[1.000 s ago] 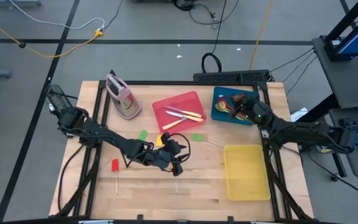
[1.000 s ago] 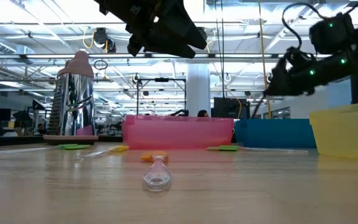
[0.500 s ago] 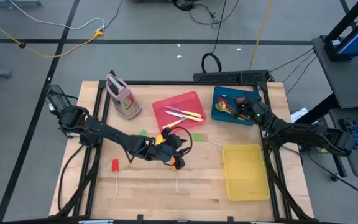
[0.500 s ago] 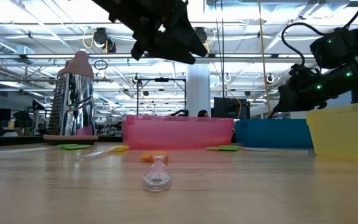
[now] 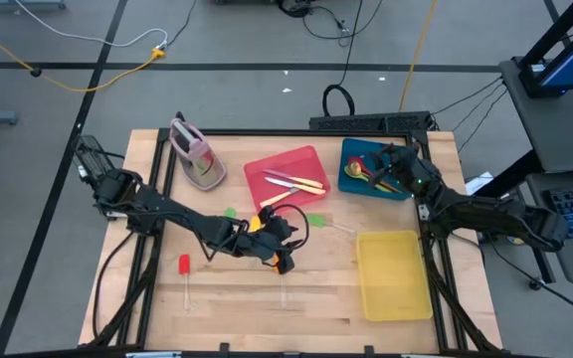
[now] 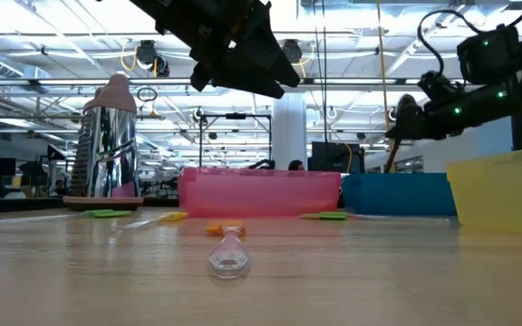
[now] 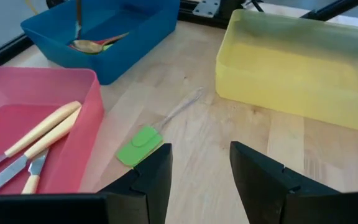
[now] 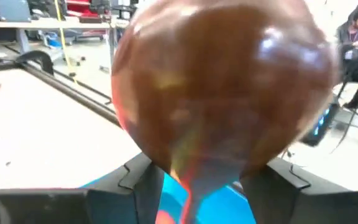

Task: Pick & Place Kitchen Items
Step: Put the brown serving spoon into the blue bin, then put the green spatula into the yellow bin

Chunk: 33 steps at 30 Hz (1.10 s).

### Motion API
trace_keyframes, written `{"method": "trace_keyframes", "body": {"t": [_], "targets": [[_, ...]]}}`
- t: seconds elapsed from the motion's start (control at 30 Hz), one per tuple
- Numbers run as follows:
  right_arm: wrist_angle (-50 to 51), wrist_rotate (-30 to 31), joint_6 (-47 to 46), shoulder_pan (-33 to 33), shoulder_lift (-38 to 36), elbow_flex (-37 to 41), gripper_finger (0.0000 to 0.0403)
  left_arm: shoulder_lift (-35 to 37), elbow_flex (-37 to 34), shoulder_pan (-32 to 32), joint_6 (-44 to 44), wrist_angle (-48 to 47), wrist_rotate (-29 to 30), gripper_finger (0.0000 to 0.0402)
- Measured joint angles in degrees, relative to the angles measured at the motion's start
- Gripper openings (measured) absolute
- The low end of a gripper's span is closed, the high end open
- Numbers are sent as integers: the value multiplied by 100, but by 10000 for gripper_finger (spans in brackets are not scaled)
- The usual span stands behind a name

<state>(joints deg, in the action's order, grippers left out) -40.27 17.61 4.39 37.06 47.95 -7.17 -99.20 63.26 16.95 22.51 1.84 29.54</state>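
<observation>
Two arms reach inward from above: the left gripper hovers mid-surface, the right gripper over the blue tray. Left wrist: fingers spread, empty, green spatula beyond. Right wrist: brown spoon fills the picture, grip indiscernible.
</observation>
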Motion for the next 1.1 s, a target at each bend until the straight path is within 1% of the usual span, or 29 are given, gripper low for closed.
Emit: {"method": "trace_keyframes", "body": {"t": [0.17, 0.23, 0.33, 0.47, 0.7, 0.83, 1.0, 1.1], "targets": [[85, -474, -396, 0, -68, -28, 197, 0, 0, 18, 30, -61, -111, 168], [225, -595, -409, -3, -64, -31, 202, 0, 0, 37, 42, -99, -174, 168], [447, -570, -374, 0, -64, -31, 218, 0, -2, 72, 130, -199, -223, 168], [752, -579, -437, 3, -64, -34, 249, 0, -3, 120, 229, -296, -232, 168], [738, -574, -342, 0, -69, -38, 292, 0, -4, 151, 246, -301, -232, 168], [390, -576, -345, -2, -69, -39, 302, 0, -4, 149, 246, -299, -232, 168], [-745, -576, -50, -1, -73, -48, 304, 0, -4, 149, 236, -299, -230, 168], [-1074, -576, -64, -1, -75, -56, 303, 0, -4, 149, 203, -299, -230, 168]]}}
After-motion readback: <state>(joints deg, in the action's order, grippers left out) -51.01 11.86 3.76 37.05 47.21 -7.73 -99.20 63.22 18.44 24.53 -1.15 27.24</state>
